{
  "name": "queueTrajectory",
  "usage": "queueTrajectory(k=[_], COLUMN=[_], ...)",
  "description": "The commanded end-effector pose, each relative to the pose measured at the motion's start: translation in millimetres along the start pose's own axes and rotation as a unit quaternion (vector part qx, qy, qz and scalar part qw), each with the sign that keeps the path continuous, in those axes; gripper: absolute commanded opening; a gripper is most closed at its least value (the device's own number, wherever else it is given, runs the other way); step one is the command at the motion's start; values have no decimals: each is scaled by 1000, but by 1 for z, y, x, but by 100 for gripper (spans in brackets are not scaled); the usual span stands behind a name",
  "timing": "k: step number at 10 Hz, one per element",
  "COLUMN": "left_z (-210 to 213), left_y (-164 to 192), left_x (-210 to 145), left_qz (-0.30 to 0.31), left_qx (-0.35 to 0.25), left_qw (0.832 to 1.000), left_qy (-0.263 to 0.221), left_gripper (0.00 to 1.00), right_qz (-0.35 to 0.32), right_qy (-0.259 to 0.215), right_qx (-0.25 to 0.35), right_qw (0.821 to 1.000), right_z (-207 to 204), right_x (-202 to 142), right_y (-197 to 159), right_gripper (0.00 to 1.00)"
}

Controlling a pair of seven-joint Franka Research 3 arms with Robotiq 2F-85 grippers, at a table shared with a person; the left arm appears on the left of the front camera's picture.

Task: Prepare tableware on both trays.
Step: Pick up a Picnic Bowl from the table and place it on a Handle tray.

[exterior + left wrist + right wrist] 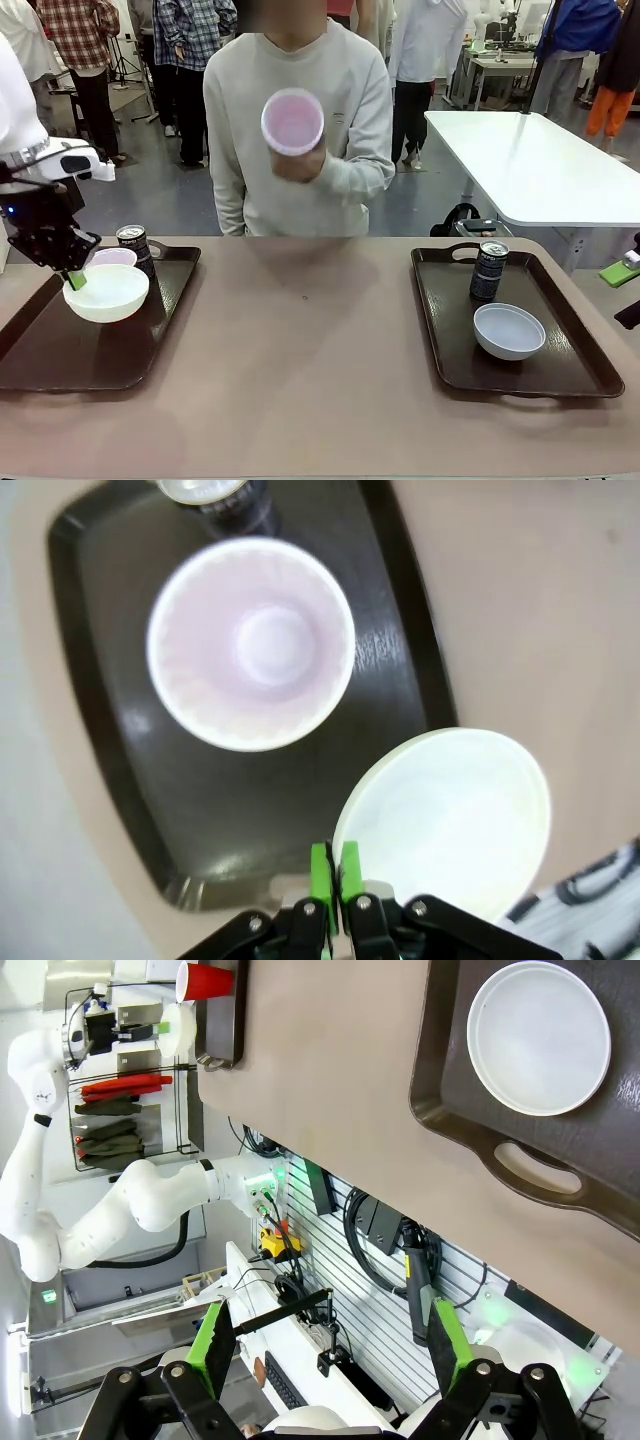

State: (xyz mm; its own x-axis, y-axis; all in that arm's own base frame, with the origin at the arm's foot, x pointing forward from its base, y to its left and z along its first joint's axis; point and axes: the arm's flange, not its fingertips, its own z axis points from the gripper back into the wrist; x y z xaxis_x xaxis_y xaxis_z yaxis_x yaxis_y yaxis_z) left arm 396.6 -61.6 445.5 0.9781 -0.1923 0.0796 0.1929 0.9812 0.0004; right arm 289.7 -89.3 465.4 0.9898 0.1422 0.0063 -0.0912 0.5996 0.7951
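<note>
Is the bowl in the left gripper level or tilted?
Tilted. The left gripper pinches the bowl by its rim, above the left tray, its opening tipped toward the camera.

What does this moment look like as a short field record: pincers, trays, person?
left pincer: shut on the rim of a bowl, held over the left tray
left tray: can, cup
right pincer: open, holds nothing
right tray: can, second bowl
person's hand: holds up a second cup
</note>
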Motion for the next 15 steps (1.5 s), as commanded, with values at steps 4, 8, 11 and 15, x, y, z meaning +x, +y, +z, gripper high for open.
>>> queueTrajectory(k=[4, 8, 11, 15], left_z=[-60, -61, -61, -48], left_y=[-9, -8, -6, -7], left_x=[-11, -16, -16, -18], left_qz=[-18, -15, -5, 9], left_qx=[11, 31, 60, 81], left_qw=[1000, 999, 998, 997], left_qy=[15, 15, 21, 18], left_gripper=[4, 22, 100, 63], right_qz=[2, 2, 2, 2], right_qy=[-5, -5, -5, -5], right_qx=[10, 10, 10, 10], right_qw=[1000, 1000, 1000, 1000], right_z=[0, 0, 0, 0], right_x=[1, 1, 1, 1], right_y=[0, 0, 0, 0], right_gripper=[100, 100, 100, 100])
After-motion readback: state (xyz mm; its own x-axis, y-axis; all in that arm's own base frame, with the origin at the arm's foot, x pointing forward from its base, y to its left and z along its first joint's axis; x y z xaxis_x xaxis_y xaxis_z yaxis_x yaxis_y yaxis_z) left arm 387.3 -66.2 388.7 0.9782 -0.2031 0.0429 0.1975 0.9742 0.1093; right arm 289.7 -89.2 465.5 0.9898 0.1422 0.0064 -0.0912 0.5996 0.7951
